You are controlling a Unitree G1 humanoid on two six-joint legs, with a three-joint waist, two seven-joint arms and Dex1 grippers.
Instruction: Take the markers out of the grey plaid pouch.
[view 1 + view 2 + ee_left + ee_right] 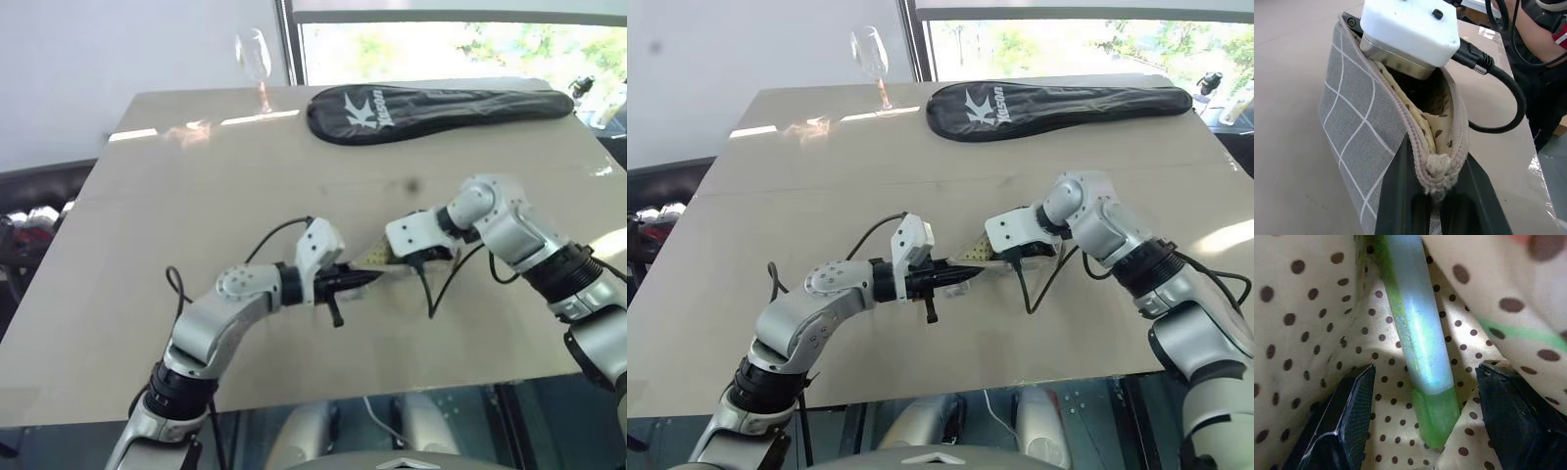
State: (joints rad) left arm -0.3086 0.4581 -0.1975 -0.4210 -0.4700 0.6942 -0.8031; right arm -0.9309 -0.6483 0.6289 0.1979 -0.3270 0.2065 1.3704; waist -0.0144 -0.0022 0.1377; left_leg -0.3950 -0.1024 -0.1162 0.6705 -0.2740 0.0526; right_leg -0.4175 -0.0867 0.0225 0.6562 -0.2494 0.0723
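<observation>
The grey plaid pouch (1352,127) lies on the table (196,196) between my two arms, its zipper mouth open and the dotted tan lining showing. My left gripper (1437,164) is shut on the pouch's near end, at the end of the zipper. The right gripper (1426,371) reaches down into the pouch's mouth; its white housing (1408,29) fills the opening. Inside, its fingers (1349,406) stand open on either side of a green marker (1420,333) lying on the lining, without touching it. Other markers are hidden.
A long black racket cover (441,108) lies at the table's far right. A wine glass (255,59) stands at the far edge. Black cables (441,284) hang from my right wrist beside the pouch.
</observation>
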